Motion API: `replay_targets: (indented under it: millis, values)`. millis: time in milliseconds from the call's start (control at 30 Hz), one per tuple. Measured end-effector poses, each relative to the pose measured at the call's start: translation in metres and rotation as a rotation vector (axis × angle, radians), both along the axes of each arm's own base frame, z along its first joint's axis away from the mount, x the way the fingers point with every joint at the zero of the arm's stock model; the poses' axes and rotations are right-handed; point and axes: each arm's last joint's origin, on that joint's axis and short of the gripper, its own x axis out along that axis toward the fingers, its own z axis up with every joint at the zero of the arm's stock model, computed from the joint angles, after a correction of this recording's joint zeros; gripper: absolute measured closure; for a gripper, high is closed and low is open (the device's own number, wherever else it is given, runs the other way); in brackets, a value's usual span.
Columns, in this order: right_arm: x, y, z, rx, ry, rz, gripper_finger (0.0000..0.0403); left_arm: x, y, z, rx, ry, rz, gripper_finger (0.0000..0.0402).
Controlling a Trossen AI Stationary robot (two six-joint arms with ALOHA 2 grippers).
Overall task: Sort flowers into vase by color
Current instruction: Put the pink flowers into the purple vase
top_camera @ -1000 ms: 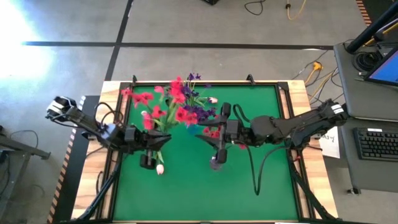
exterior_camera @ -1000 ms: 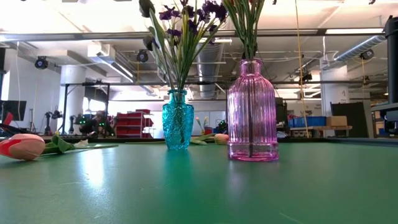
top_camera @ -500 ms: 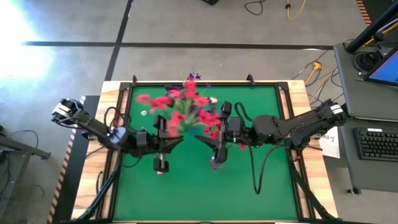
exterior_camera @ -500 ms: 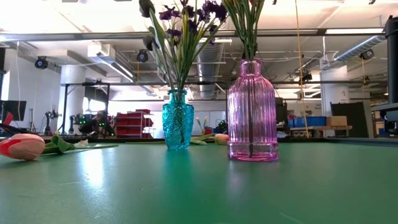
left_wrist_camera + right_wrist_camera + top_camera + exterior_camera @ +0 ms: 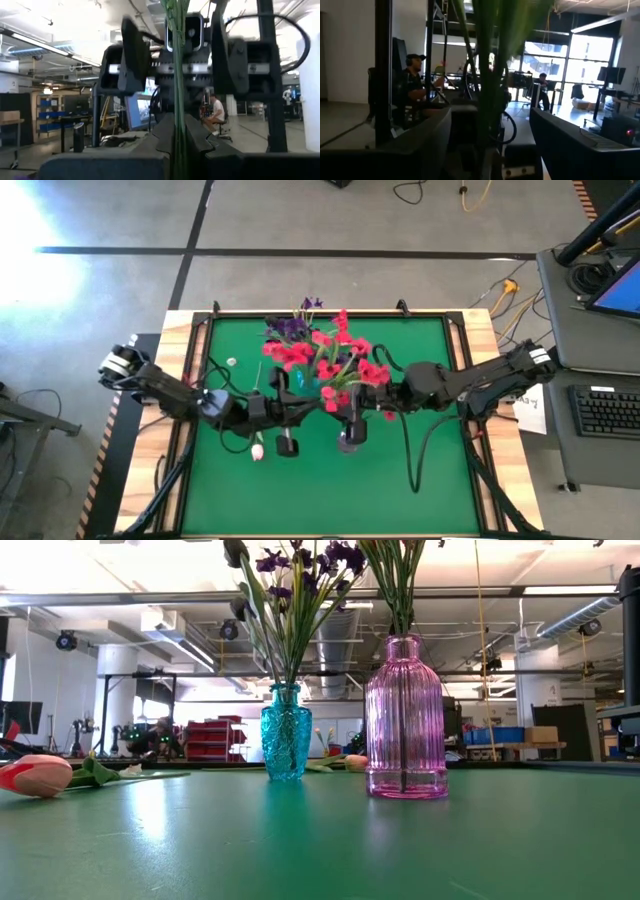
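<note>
Left gripper clamped on green stems of red flowers, over mid-tabletop. Right gripper facing it, fingers apart around the same stems, as I read it.

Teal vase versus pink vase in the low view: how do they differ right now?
The teal vase is smaller and narrower; the pink vase is taller and wider. The teal vase holds purple flowers, while only green stems show above the pink vase's neck, their blossoms out of frame. The teal vase stands farther back. Both are glass, upright on the green table.
</note>
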Motion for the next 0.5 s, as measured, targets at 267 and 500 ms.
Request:
replay_targets:
  millis: [267,500]
  values:
    - [0.002,-0.010,0.000,0.020,0.001,-0.023,0.0249,0.002,0.001,-0.002,-0.005,0.006,0.001,0.0402]
    - [0.003,-0.011,-0.001,-0.014,0.009,-0.028,0.0382,0.002,0.003,-0.002,-0.032,0.016,0.053,0.0400]
